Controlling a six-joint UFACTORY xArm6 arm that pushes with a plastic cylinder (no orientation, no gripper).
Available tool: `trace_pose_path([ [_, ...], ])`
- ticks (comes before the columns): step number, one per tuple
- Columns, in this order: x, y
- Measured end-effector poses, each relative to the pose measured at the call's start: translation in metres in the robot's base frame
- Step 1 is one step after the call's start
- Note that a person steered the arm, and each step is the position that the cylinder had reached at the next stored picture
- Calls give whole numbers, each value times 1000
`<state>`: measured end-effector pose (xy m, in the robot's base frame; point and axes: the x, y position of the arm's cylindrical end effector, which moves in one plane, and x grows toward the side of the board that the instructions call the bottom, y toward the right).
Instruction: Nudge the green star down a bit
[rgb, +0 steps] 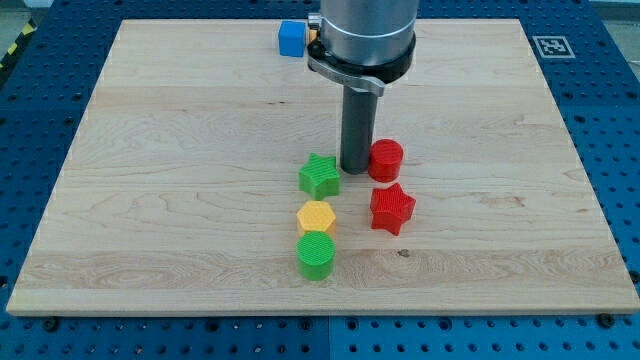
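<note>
Two green blocks, two red, two yellow, one blue.

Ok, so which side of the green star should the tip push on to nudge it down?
No jaws here, so push rather than grip. Contact the green star on its upper edge, coming from the view's top. My tip sits at its right, between it and the red cylinder. The yellow hexagon lies just below, so keep it gentle.

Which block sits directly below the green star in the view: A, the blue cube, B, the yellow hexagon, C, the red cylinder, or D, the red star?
B: the yellow hexagon lies just under the green star, above the green cylinder.
</note>
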<state>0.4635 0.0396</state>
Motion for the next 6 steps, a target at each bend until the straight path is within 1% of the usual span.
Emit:
trace_pose_path([
  [2, 0, 48],
  [3, 0, 51],
  [4, 0, 41],
  [6, 1, -10],
])
